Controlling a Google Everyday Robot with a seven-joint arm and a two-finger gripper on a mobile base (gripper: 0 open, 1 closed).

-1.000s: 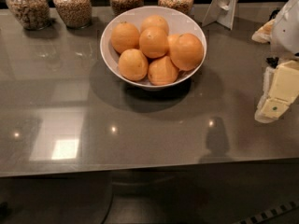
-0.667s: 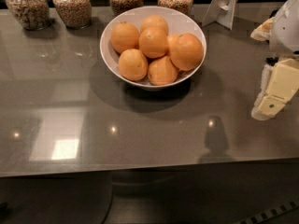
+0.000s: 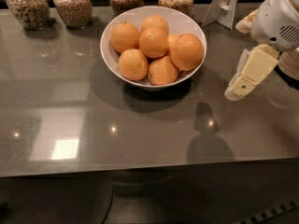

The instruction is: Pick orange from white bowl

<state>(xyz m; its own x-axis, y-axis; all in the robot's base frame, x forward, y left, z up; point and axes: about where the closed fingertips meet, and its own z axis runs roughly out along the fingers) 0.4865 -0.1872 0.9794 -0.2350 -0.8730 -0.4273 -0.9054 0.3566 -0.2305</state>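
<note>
Camera view: gripper (image 3: 234, 91) hangs at far right above the table (image 3: 140, 134), holding nothing; whether it is spread or closed, cannot tell. Orange (image 3: 187, 51) sits in white bowl (image 3: 183, 20), left of gripper, apart from it.

Dim interior, lit from overhead. The glossy grey tabletop (image 3: 140, 143) carries a pale rectangular reflection at lower left and several small point glints (one sits beside the arm's dark mirrored silhouette). The white bowl (image 3: 110, 55) throws a soft shadow leftward and toward the viewer. The large orange (image 3: 187, 50) shows a broad matte highlight. The gripper (image 3: 236, 88), right of the bowl above the tabletop, is brightly lit. Below the table edge, near black.
</note>
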